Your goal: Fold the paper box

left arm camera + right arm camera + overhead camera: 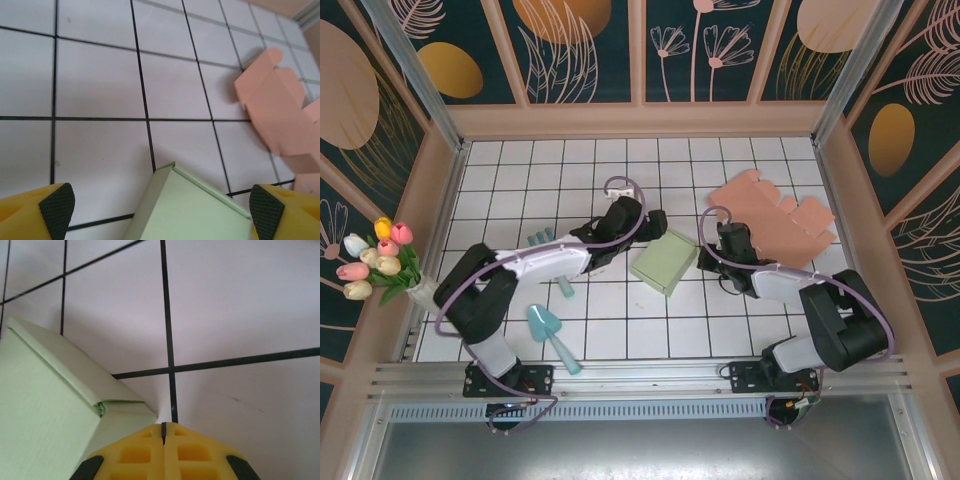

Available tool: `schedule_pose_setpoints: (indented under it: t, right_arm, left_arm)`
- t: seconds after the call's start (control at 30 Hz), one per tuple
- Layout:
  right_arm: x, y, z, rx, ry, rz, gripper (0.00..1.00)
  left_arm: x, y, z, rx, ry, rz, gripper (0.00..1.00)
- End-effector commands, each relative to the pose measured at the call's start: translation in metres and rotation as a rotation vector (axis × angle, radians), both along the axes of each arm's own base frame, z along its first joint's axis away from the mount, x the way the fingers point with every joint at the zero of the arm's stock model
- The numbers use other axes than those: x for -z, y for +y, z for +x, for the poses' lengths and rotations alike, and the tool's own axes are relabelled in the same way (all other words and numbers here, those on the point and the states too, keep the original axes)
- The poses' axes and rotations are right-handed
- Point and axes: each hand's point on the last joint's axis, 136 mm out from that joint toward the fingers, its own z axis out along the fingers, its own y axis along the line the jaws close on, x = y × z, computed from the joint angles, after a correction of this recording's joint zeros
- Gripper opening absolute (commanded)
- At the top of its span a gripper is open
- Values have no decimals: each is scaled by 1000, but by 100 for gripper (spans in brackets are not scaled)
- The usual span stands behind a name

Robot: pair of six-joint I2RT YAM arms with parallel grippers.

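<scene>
A pale green folded paper box [665,262] lies on the white tiled table at the centre. A flat, unfolded pink paper box [775,215] lies at the back right. My left gripper [655,222] hovers over the green box's far left corner, open wide. In the left wrist view the green box [192,210] sits low between the black pads [56,207], with the pink box [280,107] to the right. My right gripper [708,258] is at the green box's right end. In the right wrist view the right gripper [163,426] is shut and empty, its tip beside a tucked flap of the green box [45,405].
A teal scoop [552,335] lies at the front left, with a teal hand fork behind it. A vase of tulips [378,262] stands at the left wall. Wooden-framed walls enclose the table on three sides.
</scene>
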Motion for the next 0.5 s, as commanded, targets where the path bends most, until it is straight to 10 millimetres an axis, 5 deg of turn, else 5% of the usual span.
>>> schedule_pose_setpoints:
  t: [0.0, 0.17, 0.47]
  right_arm:
    - [1, 8, 0, -50, 7, 25, 0]
    - [4, 8, 1, -54, 15, 27, 0]
    - [3, 26, 11, -130, 6, 73, 0]
  left_arm:
    - [18, -25, 5, 131, 7, 15, 91]
    - [48, -40, 11, 169, 52, 31, 89]
    - [66, -66, -6, 296, 101, -76, 85]
